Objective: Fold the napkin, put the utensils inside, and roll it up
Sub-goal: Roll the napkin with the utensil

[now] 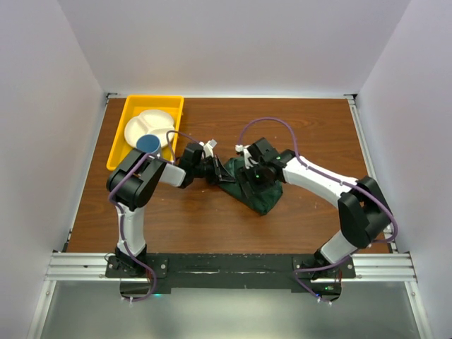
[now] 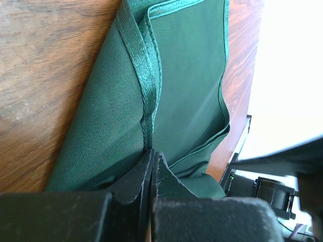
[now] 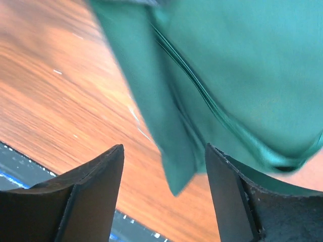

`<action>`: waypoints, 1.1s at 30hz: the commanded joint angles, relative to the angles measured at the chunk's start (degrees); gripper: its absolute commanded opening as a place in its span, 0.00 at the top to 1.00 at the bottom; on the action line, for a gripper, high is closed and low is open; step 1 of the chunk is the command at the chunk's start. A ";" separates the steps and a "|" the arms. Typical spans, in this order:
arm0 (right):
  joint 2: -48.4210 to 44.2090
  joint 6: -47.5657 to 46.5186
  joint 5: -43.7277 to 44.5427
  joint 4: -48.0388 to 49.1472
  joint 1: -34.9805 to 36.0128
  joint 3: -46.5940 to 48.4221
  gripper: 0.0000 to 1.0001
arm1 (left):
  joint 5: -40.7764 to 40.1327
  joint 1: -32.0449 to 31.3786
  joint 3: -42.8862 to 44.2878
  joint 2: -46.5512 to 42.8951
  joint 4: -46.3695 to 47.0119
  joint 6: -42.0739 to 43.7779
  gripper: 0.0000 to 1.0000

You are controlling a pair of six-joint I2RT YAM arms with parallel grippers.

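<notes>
From above, the dark green cloth napkin (image 1: 265,201) is lying bunched on the brown wooden counter (image 1: 176,219), with the left tool (image 1: 216,169) at its 10 o'clock corner and the right tool (image 1: 248,183) over it. At the left wrist, the left tool (image 2: 151,169) is pinching the napkin's hem, fully closed. At the right wrist, the right tool (image 3: 164,191) is hanging wide apart above a corner, gripping nothing.

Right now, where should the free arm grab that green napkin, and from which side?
Probably the napkin's thin pointed corner, from above, on the side away from the left gripper, whose jaws are shut on the hemmed edge. That corner sits between the right gripper's open jaws, with bare table beside it.
</notes>
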 commanded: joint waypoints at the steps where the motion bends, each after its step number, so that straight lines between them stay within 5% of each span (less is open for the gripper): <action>1: 4.06 -8.58 3.20 1.26 2.75 5.03 0.28 | -7.98 0.77 -2.56 4.56 -17.59 6.34 1.00; 13: 14.61 -7.36 6.53 7.16 7.85 8.47 0.33 | -7.36 1.03 -1.06 4.12 -20.85 6.69 1.00; 22: 13.30 -2.08 9.27 13.83 8.12 1.53 0.76 | -7.97 1.38 2.62 0.52 -27.34 10.90 1.00; 26: 15.05 1.42 -2.56 20.84 6.02 -2.25 1.00 | -9.73 3.05 6.84 -6.59 -34.02 13.72 0.79; 33: 18.74 8.46 -22.16 34.22 -0.93 -9.29 1.00 | -11.14 5.69 14.14 -15.39 -45.27 18.29 0.56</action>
